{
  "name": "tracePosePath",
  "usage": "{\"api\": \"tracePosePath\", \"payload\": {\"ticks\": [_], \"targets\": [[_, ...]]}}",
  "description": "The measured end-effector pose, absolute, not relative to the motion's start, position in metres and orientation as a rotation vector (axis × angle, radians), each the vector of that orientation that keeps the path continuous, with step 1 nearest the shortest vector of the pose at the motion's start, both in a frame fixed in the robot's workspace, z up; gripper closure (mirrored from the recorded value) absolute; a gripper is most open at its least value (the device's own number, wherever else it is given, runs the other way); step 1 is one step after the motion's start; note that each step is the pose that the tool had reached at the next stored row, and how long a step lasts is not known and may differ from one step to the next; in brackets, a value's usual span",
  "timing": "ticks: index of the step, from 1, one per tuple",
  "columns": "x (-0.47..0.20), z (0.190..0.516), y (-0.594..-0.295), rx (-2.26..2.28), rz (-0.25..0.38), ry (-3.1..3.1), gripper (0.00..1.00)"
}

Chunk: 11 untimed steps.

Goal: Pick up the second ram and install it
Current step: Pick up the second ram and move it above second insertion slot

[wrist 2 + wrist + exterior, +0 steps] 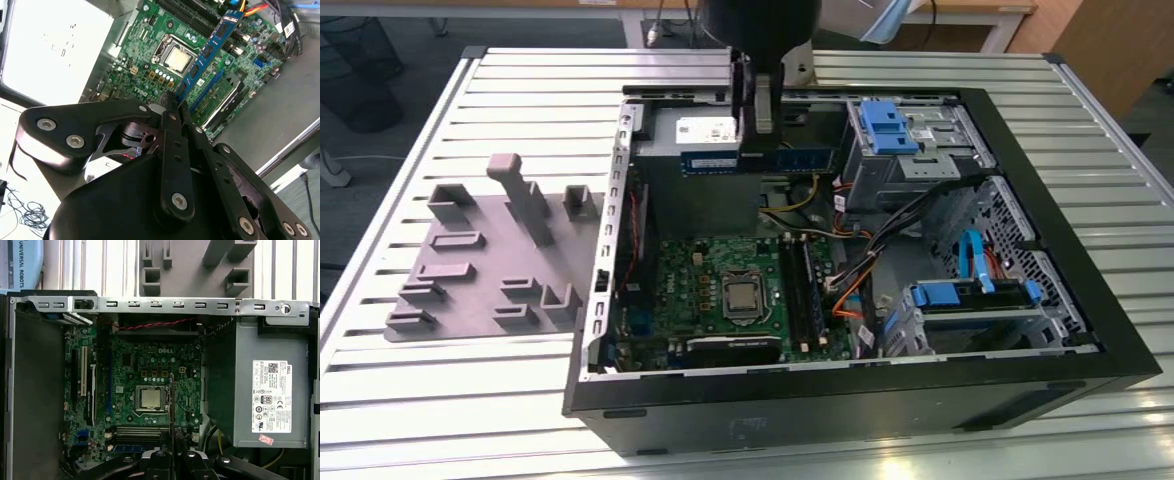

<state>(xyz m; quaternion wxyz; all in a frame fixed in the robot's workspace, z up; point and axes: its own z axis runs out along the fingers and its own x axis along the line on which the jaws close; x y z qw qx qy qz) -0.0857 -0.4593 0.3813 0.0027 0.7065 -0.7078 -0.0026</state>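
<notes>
I see the second ram [207, 47], a long, narrow, flat blue circuit-board stick with dark chips, clamped near its middle between the black metal fingers [171, 107] of the gripper [175, 102], which are drawn together on its edge; in the second wrist view part of the stick runs straight out from the fingertips, away from the gripper body, and hangs in the air over the large green motherboard [150, 65] without touching it; in the exterior view the same stick [787, 159] shows as a blue-green strip lying level on both sides of the dark gripper [762, 120], above the grey metal power-supply box [707, 150] at the far end of the open black computer case [854, 390]; in the first wrist view I see the stick edge-on as a thin dark line [172, 405] rising from between the fingers [160, 460] and crossing beside the square silver processor socket [150, 398]; the long black memory slots [803, 290] lie on the board beside that socket, well apart from the held stick; one blue stick [131, 447] already sits down in a slot near the gripper; the grey moulded plastic tray [480, 260] rests on the slatted white table [400, 400], outside the case on the exterior view's left.
</notes>
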Motion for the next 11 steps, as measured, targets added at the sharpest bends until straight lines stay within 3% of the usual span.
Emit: {"api": "tracePosePath", "payload": {"ticks": [11], "targets": [[-0.066,0.381,-0.459,2.216,-0.008,-2.220,0.86]]}}
